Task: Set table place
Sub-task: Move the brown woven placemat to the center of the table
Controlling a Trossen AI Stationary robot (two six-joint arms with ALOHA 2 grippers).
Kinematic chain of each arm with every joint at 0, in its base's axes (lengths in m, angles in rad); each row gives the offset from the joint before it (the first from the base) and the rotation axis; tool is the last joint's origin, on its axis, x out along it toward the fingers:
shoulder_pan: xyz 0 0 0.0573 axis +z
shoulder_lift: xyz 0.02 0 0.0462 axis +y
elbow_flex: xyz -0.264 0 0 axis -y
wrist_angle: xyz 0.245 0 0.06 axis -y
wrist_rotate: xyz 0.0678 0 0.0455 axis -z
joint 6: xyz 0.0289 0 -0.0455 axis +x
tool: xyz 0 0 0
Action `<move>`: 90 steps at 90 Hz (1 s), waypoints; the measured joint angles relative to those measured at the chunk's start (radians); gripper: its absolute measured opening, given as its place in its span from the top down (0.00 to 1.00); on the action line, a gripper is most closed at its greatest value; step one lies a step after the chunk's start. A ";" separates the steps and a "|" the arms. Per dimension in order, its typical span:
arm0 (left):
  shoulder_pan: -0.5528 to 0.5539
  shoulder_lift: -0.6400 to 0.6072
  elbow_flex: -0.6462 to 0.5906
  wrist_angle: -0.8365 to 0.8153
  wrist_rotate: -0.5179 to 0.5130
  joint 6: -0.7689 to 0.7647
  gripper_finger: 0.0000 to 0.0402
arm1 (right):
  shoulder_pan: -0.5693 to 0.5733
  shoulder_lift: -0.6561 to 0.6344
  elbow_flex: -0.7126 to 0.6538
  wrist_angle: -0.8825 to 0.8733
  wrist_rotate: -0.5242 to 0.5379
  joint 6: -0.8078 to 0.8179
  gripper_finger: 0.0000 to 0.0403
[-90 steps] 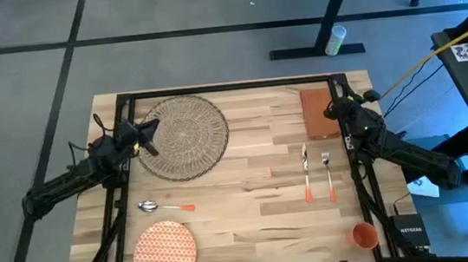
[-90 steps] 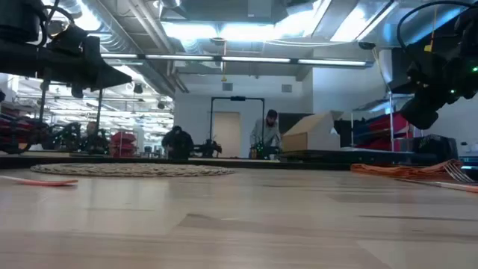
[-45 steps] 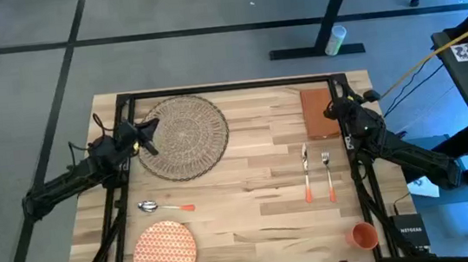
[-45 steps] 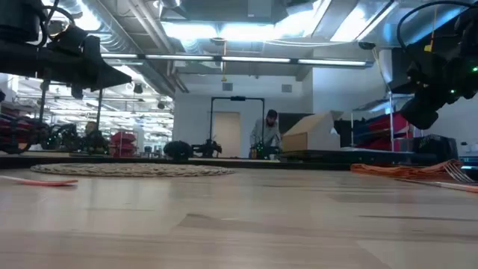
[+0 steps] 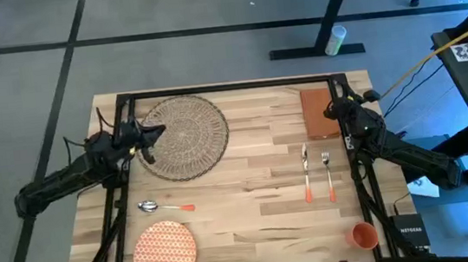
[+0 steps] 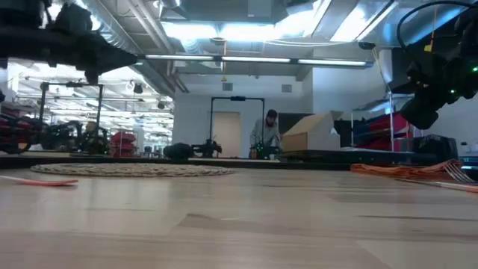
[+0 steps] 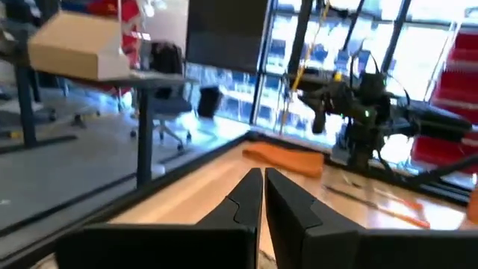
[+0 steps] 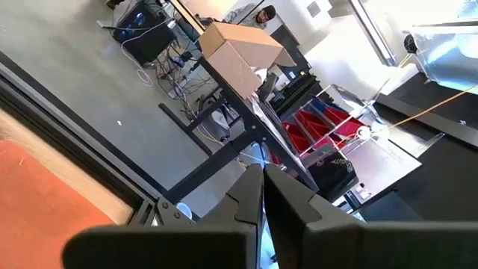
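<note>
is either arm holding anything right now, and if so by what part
Nothing is held. The left tool hangs shut over the placemat's edge with nothing between its fingers; the right tool waits shut and empty beside the napkin.

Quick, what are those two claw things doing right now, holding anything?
Left gripper: shut, holding nothing, above the woven placemat's edge.
Right gripper: shut, empty, beside the napkin.
</note>
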 joint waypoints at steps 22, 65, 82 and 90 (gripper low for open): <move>-0.036 0.341 0.207 -0.029 0.046 0.056 1.00 | 0.000 0.000 0.000 -0.001 0.000 0.000 1.00; -0.092 0.852 0.626 -0.433 0.038 0.210 1.00 | 0.000 0.000 0.000 -0.009 0.000 0.000 1.00; -0.153 1.007 0.662 -0.552 -0.091 0.208 1.00 | 0.000 0.000 0.000 -0.009 0.000 0.000 1.00; -0.174 1.070 0.662 -0.551 -0.112 0.207 1.00 | 0.000 0.000 0.000 -0.009 0.000 0.000 1.00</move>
